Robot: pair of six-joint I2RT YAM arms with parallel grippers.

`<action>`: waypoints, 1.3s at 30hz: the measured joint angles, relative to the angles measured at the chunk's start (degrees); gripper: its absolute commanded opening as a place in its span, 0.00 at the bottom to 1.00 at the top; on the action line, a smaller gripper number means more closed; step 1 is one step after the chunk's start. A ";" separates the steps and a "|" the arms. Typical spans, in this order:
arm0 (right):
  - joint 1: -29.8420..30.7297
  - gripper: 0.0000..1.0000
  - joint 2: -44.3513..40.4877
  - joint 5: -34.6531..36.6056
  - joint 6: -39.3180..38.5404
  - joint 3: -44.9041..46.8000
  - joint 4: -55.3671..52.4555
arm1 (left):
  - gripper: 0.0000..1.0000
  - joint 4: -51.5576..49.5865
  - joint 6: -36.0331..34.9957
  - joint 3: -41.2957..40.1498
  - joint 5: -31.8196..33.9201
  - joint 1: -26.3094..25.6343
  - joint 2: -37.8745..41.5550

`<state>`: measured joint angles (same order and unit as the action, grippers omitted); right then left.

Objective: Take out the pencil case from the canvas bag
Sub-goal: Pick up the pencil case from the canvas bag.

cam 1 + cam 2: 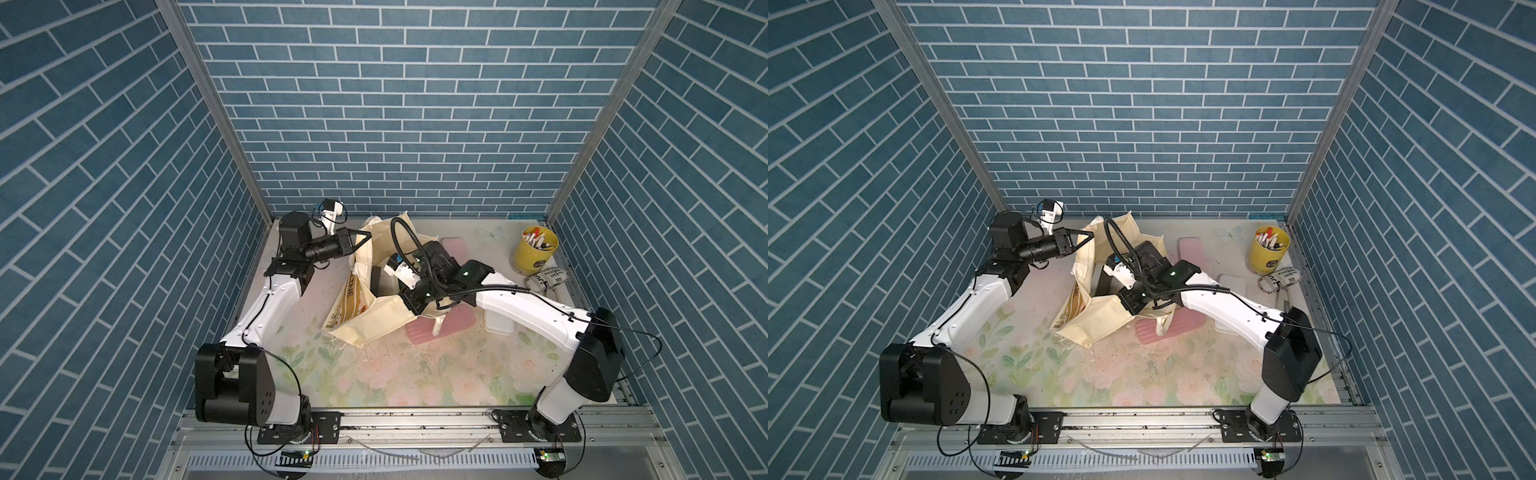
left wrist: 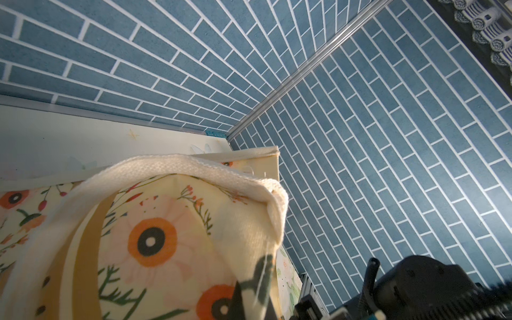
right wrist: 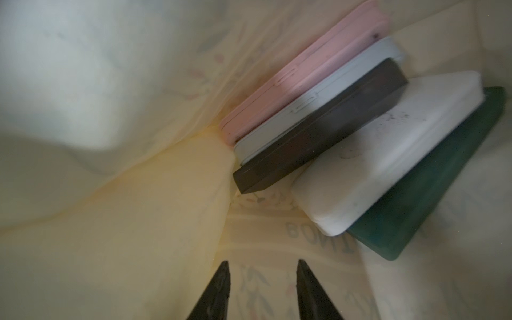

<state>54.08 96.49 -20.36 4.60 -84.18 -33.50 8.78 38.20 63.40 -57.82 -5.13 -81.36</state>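
Observation:
The cream canvas bag [image 1: 374, 320] [image 1: 1100, 320] stands crumpled at the table's middle, its floral front showing in the left wrist view [image 2: 152, 241]. My left gripper [image 1: 368, 235] [image 2: 256, 279] is shut on the bag's cream handle at the upper rim and holds that side up. My right arm [image 1: 469, 276] reaches into the bag's mouth. Inside, my right gripper [image 3: 263, 263] is open with only cloth between its fingers. Ahead of it, several flat pencil cases lean together: pink [image 3: 304, 72], pale blue [image 3: 318, 102], dark grey [image 3: 318, 133], white [image 3: 388, 149] and green [image 3: 432, 199].
A yellow pen pot [image 1: 534, 249] stands at the back right with a rolled printed cloth [image 1: 546, 278] beside it. A pink ribbed case [image 1: 453, 324] lies partly under the bag's handle, another pink case [image 1: 455, 247] behind the bag, and a white box [image 1: 498, 324] under the right arm.

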 measured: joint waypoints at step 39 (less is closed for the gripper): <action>3.98 0.40 3.21 39.12 41.68 11.76 25.42 | 0.00 52.76 22.32 -14.19 -14.78 1.38 4.24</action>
<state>58.06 99.70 18.76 46.28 -72.42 -8.08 61.54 60.51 49.21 -72.60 -3.75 -77.12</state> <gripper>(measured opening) 0.401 0.057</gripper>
